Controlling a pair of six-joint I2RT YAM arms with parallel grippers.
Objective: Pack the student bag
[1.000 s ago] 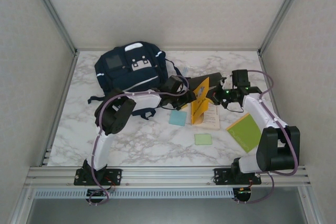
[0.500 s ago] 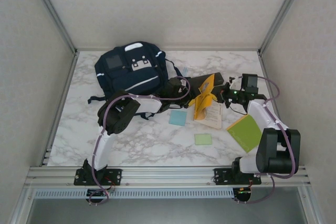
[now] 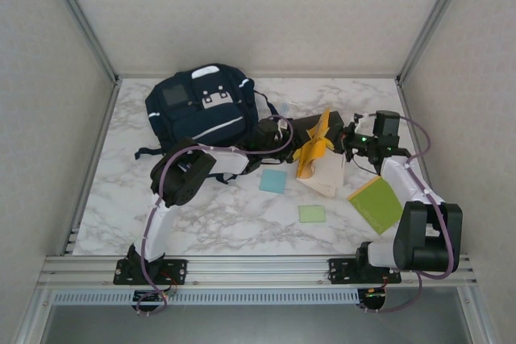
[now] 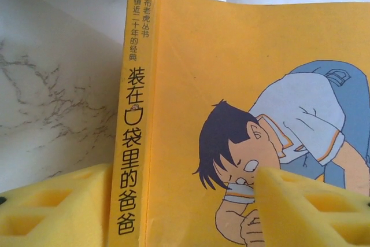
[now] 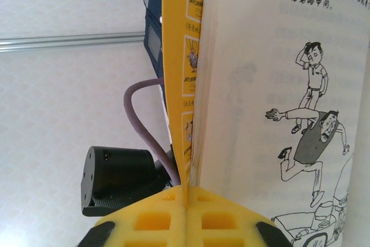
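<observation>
Packing looks barely begun: the student bag (image 3: 201, 106) sits by the table's (image 3: 210, 219) far-left corner, the right gripper (image 5: 186, 201) pinches the yellow book (image 3: 314, 147) mid-table, the left gripper (image 4: 182, 206) has its jaws spread, and the green notebook (image 3: 376, 203) and blue pad (image 3: 272, 180) lie unpacked.

There is one dark navy student bag (image 3: 201, 106) with white stripes, one open yellow-covered Chinese storybook (image 3: 313, 149), one dark flat book-like item (image 3: 309, 126), one lime-green notebook (image 3: 376, 203), and two small square paper pads, a light blue pad (image 3: 272, 180) and a pale green pad (image 3: 312, 213).
</observation>
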